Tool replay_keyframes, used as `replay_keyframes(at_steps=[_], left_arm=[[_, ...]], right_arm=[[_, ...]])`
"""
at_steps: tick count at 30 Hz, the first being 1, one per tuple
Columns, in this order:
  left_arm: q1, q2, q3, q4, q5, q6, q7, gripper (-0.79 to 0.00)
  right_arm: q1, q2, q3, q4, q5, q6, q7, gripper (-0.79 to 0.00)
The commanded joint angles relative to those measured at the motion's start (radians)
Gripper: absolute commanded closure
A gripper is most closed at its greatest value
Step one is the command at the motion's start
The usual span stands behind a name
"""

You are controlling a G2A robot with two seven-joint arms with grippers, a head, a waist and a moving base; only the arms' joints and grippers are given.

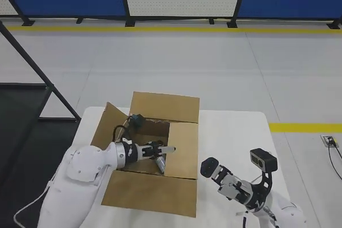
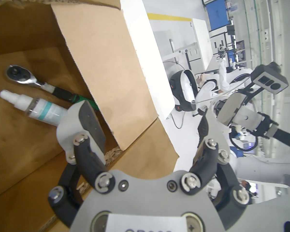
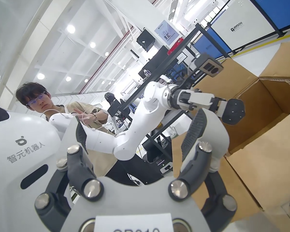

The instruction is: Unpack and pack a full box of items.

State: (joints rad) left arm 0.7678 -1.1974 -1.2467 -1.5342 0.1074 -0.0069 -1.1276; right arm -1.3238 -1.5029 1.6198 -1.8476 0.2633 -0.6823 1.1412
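Open cardboard box (image 1: 151,191) on white table (image 1: 233,131), flaps spread. On box floor: ratchet wrench (image 2: 26,79) and small white-capped bottle (image 2: 36,108), lying side by side. Left gripper (image 1: 167,158) over box opening, fingers apart, holding nothing. Right gripper (image 1: 211,167) beside box over table, fingers apart, empty.

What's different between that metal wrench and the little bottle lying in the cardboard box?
The ratchet wrench is shiny metal with a dark-and-green handle; the bottle is clear plastic with a white cap and a teal label. The ratchet wrench is slim, the bottle rounder and thicker. Both lie on their sides, side by side, on the floor of the box.
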Motion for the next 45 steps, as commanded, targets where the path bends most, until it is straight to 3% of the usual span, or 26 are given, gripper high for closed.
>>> replay_keyframes(at_steps=[1, 7, 19, 26, 36, 45], left_arm=[[-0.041, -0.007, 0.032, 0.081, -0.030, 0.002, 0.000, -0.785], [-0.132, -0.029, 0.125, 0.242, -0.062, -0.007, 0.018, -0.785], [-0.187, -0.057, 0.198, 0.374, -0.134, -0.068, 0.092, -0.785], [-0.170, -0.052, 0.174, 0.333, -0.181, -0.114, 0.093, -0.785], [-0.090, -0.020, 0.091, 0.170, -0.177, -0.120, 0.072, -0.785], [-0.079, -0.013, 0.093, 0.078, -0.165, -0.102, 0.089, -0.785]], right_arm=[[-0.019, 0.011, 0.015, -0.023, 0.021, 0.003, -0.001, -0.785], [-0.064, 0.045, 0.042, -0.059, 0.066, -0.017, -0.021, -0.785], [-0.061, 0.103, -0.014, -0.054, 0.052, -0.051, -0.055, -0.785], [-0.050, 0.135, -0.062, -0.056, 0.023, -0.064, -0.068, -0.785], [-0.027, 0.165, -0.135, -0.036, -0.011, -0.092, -0.095, -0.785], [-0.018, 0.176, -0.213, -0.067, -0.140, -0.053, -0.104, -0.785]])
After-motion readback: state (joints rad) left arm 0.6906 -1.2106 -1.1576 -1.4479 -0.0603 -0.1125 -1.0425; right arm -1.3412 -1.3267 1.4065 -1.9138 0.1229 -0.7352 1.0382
